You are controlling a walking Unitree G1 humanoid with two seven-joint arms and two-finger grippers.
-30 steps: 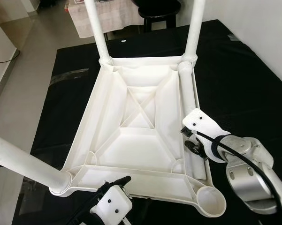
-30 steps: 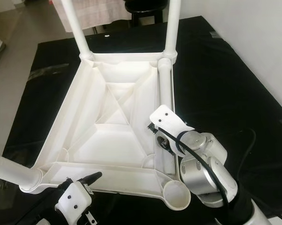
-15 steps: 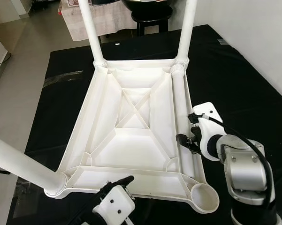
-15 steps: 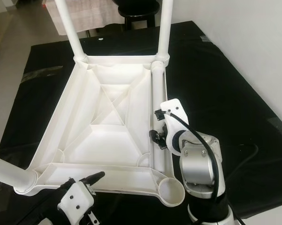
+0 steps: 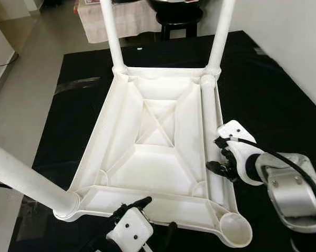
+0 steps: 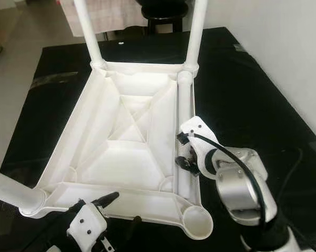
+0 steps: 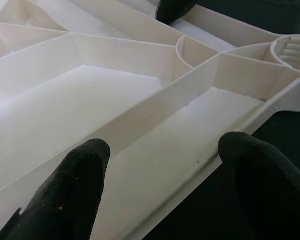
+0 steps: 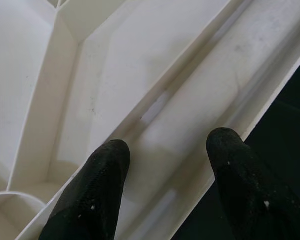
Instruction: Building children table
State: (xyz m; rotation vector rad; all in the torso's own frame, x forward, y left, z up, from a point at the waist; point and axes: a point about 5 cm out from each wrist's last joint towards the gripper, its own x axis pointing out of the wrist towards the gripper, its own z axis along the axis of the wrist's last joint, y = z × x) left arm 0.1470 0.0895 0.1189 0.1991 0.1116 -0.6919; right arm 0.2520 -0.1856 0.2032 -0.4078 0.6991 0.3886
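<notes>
The white plastic table top [image 5: 158, 142] lies upside down on a black-covered table, its ribbed underside facing up. Three white legs are fitted: one at the far left corner [image 5: 111, 31], one at the far right corner [image 5: 221, 31], and one at the near left corner [image 5: 21, 181], which slants out toward the left edge of the head views. The near right corner carries an open round socket [image 5: 235, 229]. A fourth white leg [image 5: 209, 126] lies loose in the channel along the right edge of the table top, running from the far right corner toward the socket. The right gripper [image 5: 220, 167] is positioned at the right edge of the table top, over the near part of this loose leg; in the right wrist view its two black fingers [image 8: 92, 195] are apart, one on each side of the leg, and contact cannot be confirmed. The left gripper [image 5: 142, 205] sits at the near edge of the table top; in the left wrist view its fingers [image 7: 72, 192] are apart, straddling the near rim, with nothing held between them. A dark stool [image 5: 179, 18] and a cloth-covered object [image 5: 126, 18] stand beyond the far edge of the black-covered table
</notes>
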